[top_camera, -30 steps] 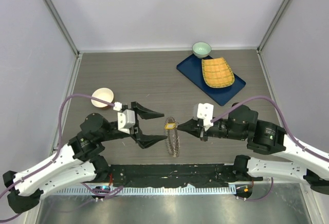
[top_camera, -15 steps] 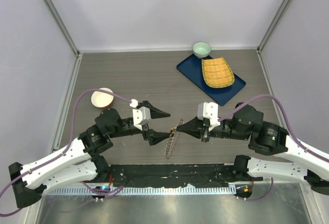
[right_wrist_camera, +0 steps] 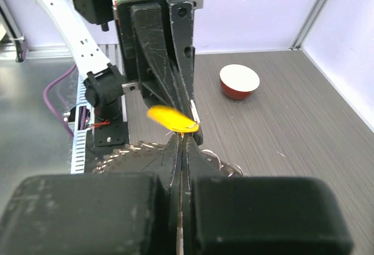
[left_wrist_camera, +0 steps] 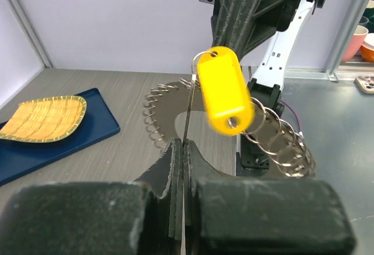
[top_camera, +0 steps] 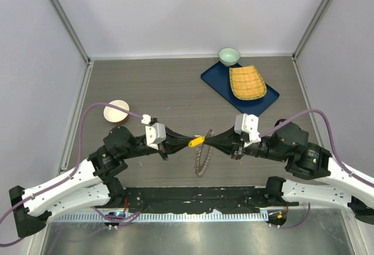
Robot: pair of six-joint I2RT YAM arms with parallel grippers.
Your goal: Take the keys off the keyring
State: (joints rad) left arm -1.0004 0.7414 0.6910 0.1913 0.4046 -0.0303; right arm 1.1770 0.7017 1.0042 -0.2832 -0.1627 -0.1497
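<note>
Over the grey table [top_camera: 146,85], your left gripper [top_camera: 184,142] and right gripper [top_camera: 210,142] sit clamped shut on the keyring [top_camera: 203,160], judged braced; next, slide 1 of the keys [left_wrist_camera: 153,127] off.

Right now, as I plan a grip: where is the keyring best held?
Pinch the keyring at its thin top edge beside the yellow tag, coming in level from either side: it hangs upright there, and keys crowd the rest.

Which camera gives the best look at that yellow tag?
The left wrist view: the yellow tag fills the middle, large and unblocked, with its hole visible. The top view shows only a tiny yellow sliver; the right wrist view shows it smaller and blurred.
</note>
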